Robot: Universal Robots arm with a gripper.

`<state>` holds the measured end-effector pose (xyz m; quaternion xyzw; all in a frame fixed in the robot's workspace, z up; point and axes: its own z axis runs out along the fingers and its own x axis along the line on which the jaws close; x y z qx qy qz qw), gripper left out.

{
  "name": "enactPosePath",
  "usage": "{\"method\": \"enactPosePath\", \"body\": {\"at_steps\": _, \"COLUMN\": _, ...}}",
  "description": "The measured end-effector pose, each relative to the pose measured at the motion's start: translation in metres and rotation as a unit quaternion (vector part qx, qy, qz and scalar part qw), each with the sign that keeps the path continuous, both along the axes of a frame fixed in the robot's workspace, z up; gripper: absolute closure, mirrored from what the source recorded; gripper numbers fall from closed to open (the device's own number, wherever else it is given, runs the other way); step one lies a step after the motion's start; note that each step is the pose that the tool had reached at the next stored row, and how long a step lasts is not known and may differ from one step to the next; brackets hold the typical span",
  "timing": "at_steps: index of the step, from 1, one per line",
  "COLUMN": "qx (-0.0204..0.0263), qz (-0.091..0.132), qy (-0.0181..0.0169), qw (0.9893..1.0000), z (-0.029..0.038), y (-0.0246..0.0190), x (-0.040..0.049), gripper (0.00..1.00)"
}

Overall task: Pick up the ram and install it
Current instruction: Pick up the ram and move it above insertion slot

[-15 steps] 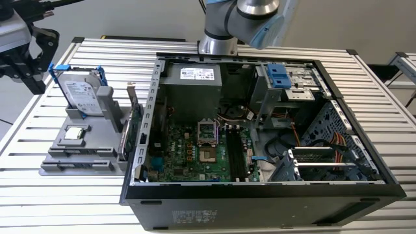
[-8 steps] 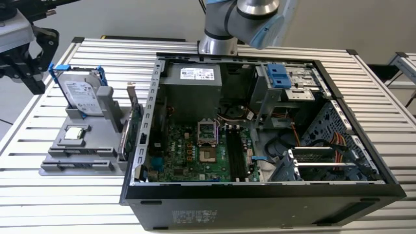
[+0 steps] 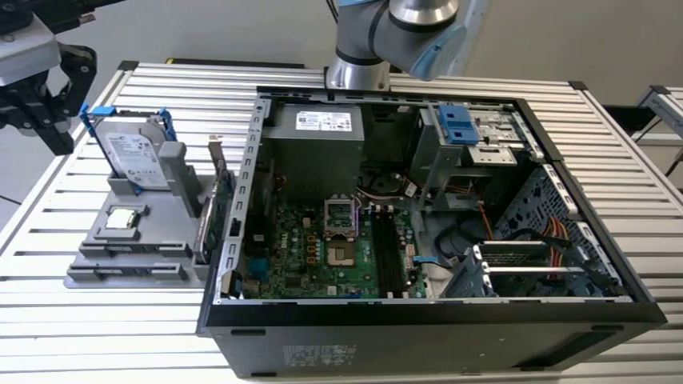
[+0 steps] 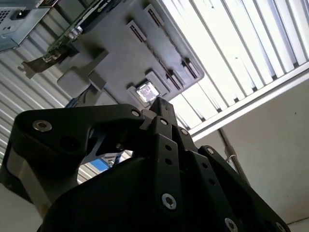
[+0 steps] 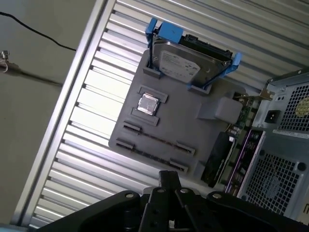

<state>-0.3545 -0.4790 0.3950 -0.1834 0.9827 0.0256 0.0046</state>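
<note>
The gripper [image 3: 56, 138] is seen at the exterior view's left, above the far corner of the slatted table [image 3: 107, 336] and near the hard drive [image 3: 133, 156]. In both wrist views its fingertips [image 5: 169, 177] are brought together to one narrow point, and nothing is seen to be held between them.

Under the gripper a gray holder [image 3: 107, 276] is placed on the table. On it the hard drive with blue rails is stood upright, a small square processor [image 5: 147, 104] is laid flat in a recess, and a green expansion card [image 3: 213, 216] is stood on edge just beside the open computer case [image 3: 427, 328].

Where the ram is cannot be told: neither the long slots [image 5: 154, 145] of the holder nor the dark memory slots [image 3: 385, 256] on the motherboard [image 3: 309, 256] can be read clearly enough.
</note>
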Motion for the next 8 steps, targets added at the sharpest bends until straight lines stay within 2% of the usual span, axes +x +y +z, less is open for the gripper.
{"method": "enactPosePath", "body": {"at_steps": 8, "qx": 0.0, "qz": 0.019, "qy": 0.0, "qw": 0.9998, "z": 0.0, "y": 0.0, "x": 0.0, "gripper": 1.0}}
